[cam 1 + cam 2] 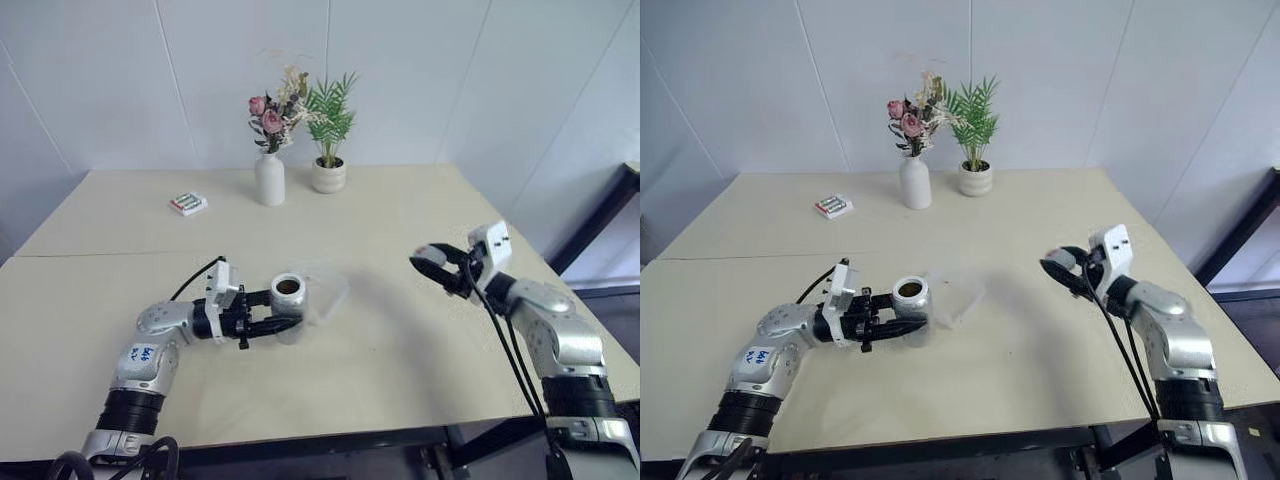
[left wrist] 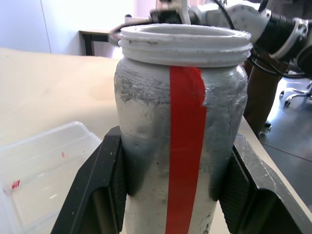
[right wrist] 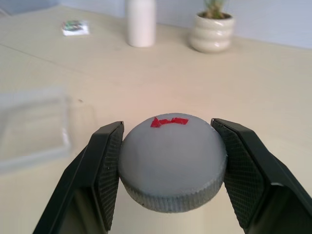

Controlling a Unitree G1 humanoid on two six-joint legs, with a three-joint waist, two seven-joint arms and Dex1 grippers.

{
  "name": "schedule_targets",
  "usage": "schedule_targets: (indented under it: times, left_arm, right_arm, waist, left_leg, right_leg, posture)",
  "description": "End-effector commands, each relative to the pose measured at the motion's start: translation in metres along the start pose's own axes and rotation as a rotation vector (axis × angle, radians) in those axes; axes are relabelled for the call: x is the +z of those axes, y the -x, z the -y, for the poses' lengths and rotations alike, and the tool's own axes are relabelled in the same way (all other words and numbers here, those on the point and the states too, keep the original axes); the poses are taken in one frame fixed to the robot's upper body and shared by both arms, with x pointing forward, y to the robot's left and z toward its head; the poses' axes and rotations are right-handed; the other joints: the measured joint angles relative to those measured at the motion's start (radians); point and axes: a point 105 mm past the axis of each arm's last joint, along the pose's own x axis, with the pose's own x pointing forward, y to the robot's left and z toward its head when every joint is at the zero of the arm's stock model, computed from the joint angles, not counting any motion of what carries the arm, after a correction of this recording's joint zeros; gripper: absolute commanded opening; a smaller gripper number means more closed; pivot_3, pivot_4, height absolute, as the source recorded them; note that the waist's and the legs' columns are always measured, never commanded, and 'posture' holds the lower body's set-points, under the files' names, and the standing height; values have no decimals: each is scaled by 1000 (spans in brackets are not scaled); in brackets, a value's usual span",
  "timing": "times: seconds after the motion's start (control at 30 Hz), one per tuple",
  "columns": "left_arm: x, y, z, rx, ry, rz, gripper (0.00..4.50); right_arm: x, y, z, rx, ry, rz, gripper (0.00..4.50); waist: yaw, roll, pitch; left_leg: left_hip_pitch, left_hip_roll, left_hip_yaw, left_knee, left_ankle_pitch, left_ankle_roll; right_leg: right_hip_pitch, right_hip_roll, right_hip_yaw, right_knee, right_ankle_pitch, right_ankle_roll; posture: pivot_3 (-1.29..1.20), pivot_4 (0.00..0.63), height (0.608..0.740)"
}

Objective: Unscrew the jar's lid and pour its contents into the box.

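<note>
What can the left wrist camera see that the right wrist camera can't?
Left wrist view alone: the open jar with its red stripe, held between the left end effector's black fingers. Right wrist view alone: the grey lid, squeezed in the right end effector, plus the white vase, plant pot and a small packet. Both share the tan table and the clear plastic box.

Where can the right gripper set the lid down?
Bare table lies under the right gripper, between it and the box. Around the left gripper, the jar and the box it is crowded.
</note>
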Motion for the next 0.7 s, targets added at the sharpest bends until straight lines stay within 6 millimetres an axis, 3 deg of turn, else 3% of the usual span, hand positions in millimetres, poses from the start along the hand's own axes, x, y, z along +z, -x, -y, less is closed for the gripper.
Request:
schedule_targets:
  times: [0.03, 0.27, 0.53, 0.7]
  left_arm:
    - [17, 3, -3, 18, -56, 36, 2034]
    - [27, 3, -12, 41, -75, 57, 2034]
    - [36, 7, -16, 73, -86, 71, 2034]
    - [38, 10, -19, 99, -87, 76, 2034]
  right_arm:
    - [-3, 9, 13, -59, -111, 43, 2552]
    - [-47, 1, 26, -122, -89, -62, 2552]
    - [-67, 7, 43, -200, -94, -89, 2552]
    - [-68, 7, 42, -182, -127, -75, 4189]
  waist:
    - [0, 0, 0]
    - [1, 0, 0]
    - [0, 0, 0]
    - [0, 0, 0]
  left_leg:
    - [0, 0, 0, 0, 0, 1]
    - [0, -1, 0, 1, 2, 2]
    - [0, -1, 2, 0, 2, 2]
    - [0, -1, 2, 0, 2, 1]
  right_leg:
    - [0, 0, 0, 0, 0, 0]
    - [0, 1, 2, 0, 2, 2]
    - [0, 0, 4, -1, 3, 2]
    - [0, 0, 4, -1, 3, 3]
  posture:
    - [0, 150, 740]
    - [0, 150, 740]
    - [0, 150, 740]
    - [0, 150, 740]
